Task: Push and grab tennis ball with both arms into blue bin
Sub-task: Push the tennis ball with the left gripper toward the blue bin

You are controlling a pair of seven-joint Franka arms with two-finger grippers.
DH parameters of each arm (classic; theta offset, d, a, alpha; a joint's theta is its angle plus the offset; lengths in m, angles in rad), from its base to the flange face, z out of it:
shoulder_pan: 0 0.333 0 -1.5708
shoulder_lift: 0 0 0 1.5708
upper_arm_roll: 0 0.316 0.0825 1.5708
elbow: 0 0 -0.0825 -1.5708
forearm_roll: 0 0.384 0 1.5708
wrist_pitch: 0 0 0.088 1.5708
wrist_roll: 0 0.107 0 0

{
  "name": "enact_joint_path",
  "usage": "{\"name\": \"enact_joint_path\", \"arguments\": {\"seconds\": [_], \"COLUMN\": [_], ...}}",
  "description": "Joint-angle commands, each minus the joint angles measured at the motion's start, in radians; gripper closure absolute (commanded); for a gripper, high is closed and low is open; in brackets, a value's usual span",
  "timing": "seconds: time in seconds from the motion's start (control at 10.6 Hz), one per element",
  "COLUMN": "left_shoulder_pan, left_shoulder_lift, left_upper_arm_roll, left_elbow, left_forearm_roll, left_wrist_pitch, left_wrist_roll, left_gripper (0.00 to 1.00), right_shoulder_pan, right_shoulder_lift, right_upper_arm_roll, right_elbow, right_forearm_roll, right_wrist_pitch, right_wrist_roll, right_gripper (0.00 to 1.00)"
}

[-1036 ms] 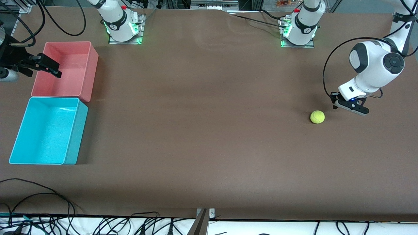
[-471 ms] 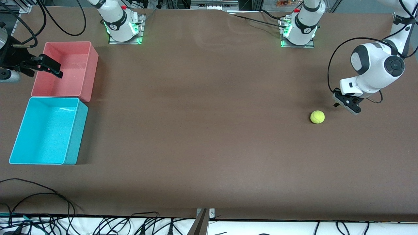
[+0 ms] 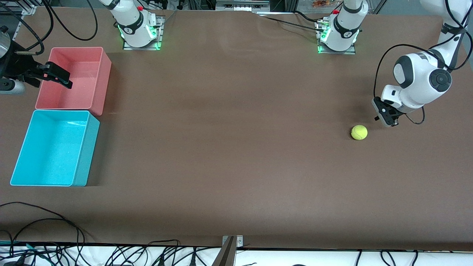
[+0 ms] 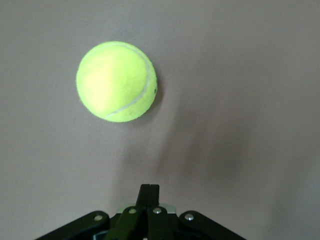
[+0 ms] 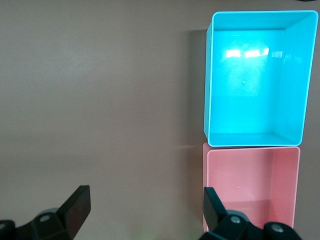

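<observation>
The tennis ball (image 3: 359, 132) lies on the brown table near the left arm's end; it also shows in the left wrist view (image 4: 116, 81). My left gripper (image 3: 385, 117) is shut and empty, low beside the ball and apart from it, a little farther from the front camera; its fingertips (image 4: 149, 190) are pressed together. The blue bin (image 3: 22, 147) stands empty at the right arm's end, also in the right wrist view (image 5: 210, 80). My right gripper (image 3: 55, 75) is open and empty over the pink-red bin's edge.
The pink-red bin (image 3: 105, 70) stands against the blue bin, farther from the front camera, also in the right wrist view (image 5: 250, 153). Both arm bases stand at the table's back edge. Cables lie along the front edge.
My left gripper has turned and drawn slightly toward the ball's side, pointing more downward. The ball has not moved. The right arm has barely moved.
</observation>
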Motion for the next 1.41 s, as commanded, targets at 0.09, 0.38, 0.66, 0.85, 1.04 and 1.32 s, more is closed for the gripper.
{"name": "enact_joint_path", "arguments": {"seconds": [0.09, 0.38, 0.66, 0.85, 1.04, 1.32], "left_shoulder_pan": [-0.009, -0.018, -0.031, -0.038, -0.043, -0.047], "left_shoulder_lift": [0.083, 0.123, 0.178, 0.186, 0.198, 0.210], "left_upper_arm_roll": [0.003, 0.003, 0.003, 0.003, 0.003, 0.001], "left_elbow": [0.061, 0.098, 0.150, 0.166, 0.174, 0.172], "left_forearm_roll": [-0.108, -0.191, -0.227, -0.227, -0.225, -0.228], "left_wrist_pitch": [0.045, 0.044, 0.041, 0.038, 0.036, 0.036], "left_wrist_roll": [0.280, 0.378, 0.370, 0.358, 0.335, 0.326], "left_gripper": [1.00, 1.00, 1.00, 1.00, 1.00, 1.00], "right_shoulder_pan": [0.004, 0.004, 0.004, 0.002, 0.002, 0.002], "right_shoulder_lift": [-0.027, -0.027, -0.027, -0.024, -0.024, -0.027], "right_upper_arm_roll": [-0.001, 0.003, 0.007, 0.006, 0.007, 0.006], "right_elbow": [-0.037, -0.040, -0.042, -0.057, -0.057, -0.057], "right_forearm_roll": [0.002, 0.002, 0.004, 0.004, 0.004, 0.004], "right_wrist_pitch": [0.019, 0.025, 0.031, 0.065, 0.060, 0.056], "right_wrist_roll": [-0.002, -0.008, -0.008, -0.013, -0.021, -0.031], "right_gripper": [0.00, 0.00, 0.00, 0.00, 0.00, 0.00]}}
